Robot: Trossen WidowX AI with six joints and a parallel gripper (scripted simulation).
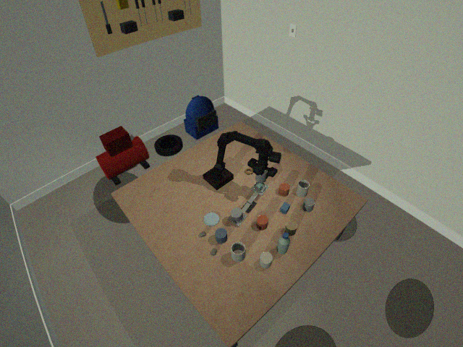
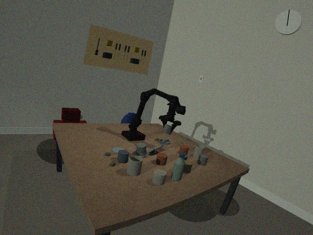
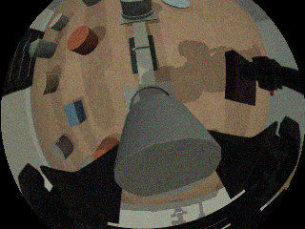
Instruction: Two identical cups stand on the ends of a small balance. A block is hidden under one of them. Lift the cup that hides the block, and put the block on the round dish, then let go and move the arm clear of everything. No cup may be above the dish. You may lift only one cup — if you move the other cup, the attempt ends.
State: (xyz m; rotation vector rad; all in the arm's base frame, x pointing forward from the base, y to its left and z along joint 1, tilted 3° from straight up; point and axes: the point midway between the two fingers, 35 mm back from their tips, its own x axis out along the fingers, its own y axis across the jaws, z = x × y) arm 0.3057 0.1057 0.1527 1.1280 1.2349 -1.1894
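My gripper [image 1: 262, 173] [image 2: 168, 126] [image 3: 162, 140] is shut on a grey cup [image 1: 260, 178] [image 2: 167, 129] [image 3: 164, 169] and holds it above the far end of the balance [image 1: 253, 198] [image 2: 159, 147] [image 3: 147, 72]. On that end sits a small pale teal thing [image 1: 259, 187] [image 2: 164, 141]; its shape is too blurred to tell, and the held cup hides it in the wrist view. The matching grey cup [image 1: 236, 215] [image 2: 141, 148] [image 3: 136, 9] stands on the near end. The pale blue round dish [image 1: 211, 219] [image 2: 116, 150] [image 3: 177, 3] lies beside that end, with nothing visible on it.
Orange cylinders [image 1: 283, 189] [image 1: 262, 221] and a blue block [image 1: 284, 207] [image 3: 75, 113] stand beside the balance. A blue cylinder [image 1: 221, 236] [image 2: 122, 156] is near the dish. Tall pale cups [image 1: 238, 252] [image 1: 302, 189] and a bottle [image 1: 283, 244] [image 2: 177, 169] are farther out; a brass ring [image 1: 247, 173] is close by the balance's far end.
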